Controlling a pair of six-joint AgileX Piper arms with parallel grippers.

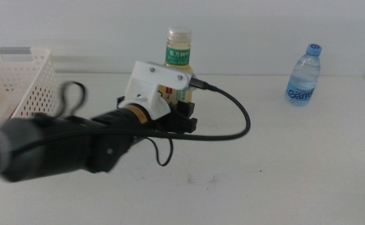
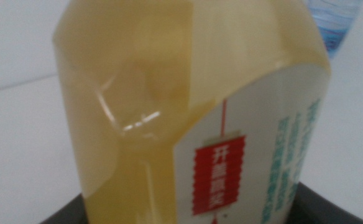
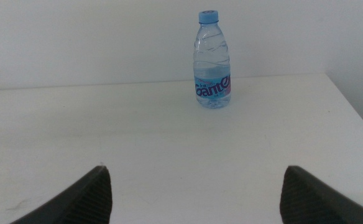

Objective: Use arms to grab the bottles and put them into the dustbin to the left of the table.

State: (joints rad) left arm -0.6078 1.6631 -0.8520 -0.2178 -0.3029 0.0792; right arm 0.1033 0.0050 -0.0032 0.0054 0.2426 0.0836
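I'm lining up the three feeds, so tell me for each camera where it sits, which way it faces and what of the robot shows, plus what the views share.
Middle view: above the table, facing forward and down; shows the left arm holding up the tea bottle, the dustbin at left.
Left wrist view: on the left wrist, pressed close to the tea bottle; dark jaw edges at the bottom.
Right wrist view: on the waiting right arm, facing across the table to the water bottle; right gripper open.
Shared: the water bottle appears in all three.

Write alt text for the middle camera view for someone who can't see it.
The left gripper, reaching in from the left, holds the yellow tea bottle above the white table. A water bottle stands far right, the white dustbin far left.
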